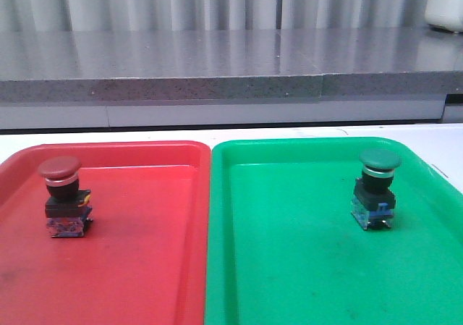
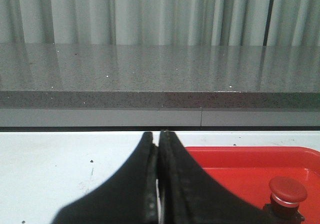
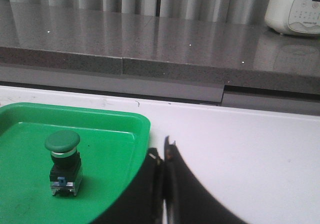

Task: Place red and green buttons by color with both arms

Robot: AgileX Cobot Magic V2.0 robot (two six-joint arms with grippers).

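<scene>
Sorting looks done: red button (image 1: 61,195) stands upright in the red tray (image 1: 145,267), green button (image 1: 376,187) in the green tray (image 1: 289,267). Your left end effector (image 2: 159,174) and right end effector (image 3: 164,184) are both closed, empty. Nothing left but parking them.

The left gripper (image 2: 159,149) is seen with its two dark fingers (image 2: 142,184) pressed together, nothing held between them. It is poised over the white table (image 2: 60,164), just beside the red tray (image 2: 235,169). The red button (image 2: 287,194) is seen upright inside the red tray. A grey stone ledge (image 2: 160,74) is seen beyond the red tray, backed by pale curtains (image 2: 150,14).
</scene>
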